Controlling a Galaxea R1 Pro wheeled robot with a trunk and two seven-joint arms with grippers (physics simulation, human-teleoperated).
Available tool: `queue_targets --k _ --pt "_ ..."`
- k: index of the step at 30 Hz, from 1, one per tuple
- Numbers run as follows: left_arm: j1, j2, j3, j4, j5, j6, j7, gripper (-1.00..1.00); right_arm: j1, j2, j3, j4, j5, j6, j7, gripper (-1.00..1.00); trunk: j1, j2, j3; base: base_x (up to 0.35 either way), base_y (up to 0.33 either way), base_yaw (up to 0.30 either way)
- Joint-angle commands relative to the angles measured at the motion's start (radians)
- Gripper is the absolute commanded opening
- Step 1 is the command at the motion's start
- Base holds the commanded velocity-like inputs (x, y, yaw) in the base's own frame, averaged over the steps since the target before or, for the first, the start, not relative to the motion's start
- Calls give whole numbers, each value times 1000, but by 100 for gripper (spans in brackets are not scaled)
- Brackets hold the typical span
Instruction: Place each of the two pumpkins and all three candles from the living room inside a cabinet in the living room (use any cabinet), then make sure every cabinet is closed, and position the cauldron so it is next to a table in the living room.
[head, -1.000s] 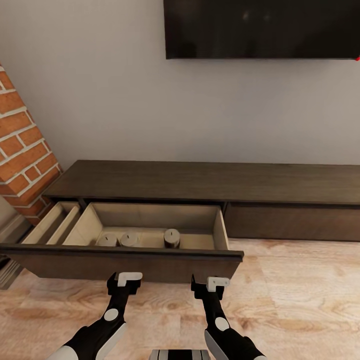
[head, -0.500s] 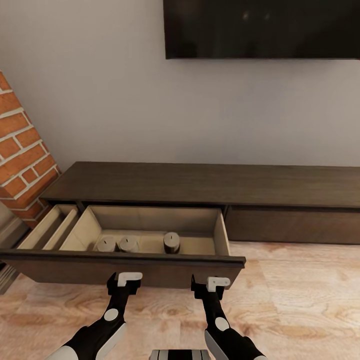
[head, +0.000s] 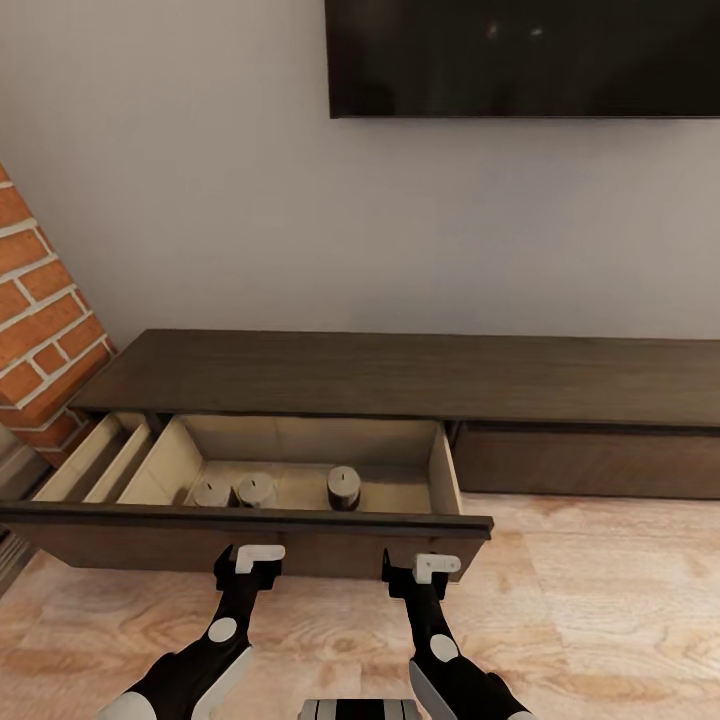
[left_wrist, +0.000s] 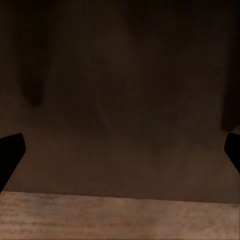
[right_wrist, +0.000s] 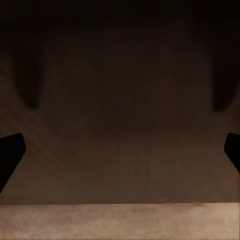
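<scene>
Our left gripper (head: 251, 556) and right gripper (head: 428, 571), both spread wide and empty, face the cabinet (head: 400, 375)'s pulled-out drawer front (head: 250, 540), nearer than a second ago, three candles (head: 257, 489) inside, under a dark screen (head: 520, 55), above a wood floor (head: 600, 620).

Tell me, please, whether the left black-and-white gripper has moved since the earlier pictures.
Yes. The left black-and-white gripper has advanced toward the long dark brown wooden cabinet, carried along with the camera: the gap to its top has narrowed.
</scene>
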Motion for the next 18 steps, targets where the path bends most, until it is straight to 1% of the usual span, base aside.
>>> queue_targets --k 1,18 --pt "-1 1 -7 -1 8 -6 7 100 -1 -1 8 1 -9 -5 -7 100 0 0 -1 205 0 0" --pt "-1 1 -7 -1 8 -6 7 100 -1 -1 7 1 -9 -5 -7 100 0 0 -1 210 0 0"
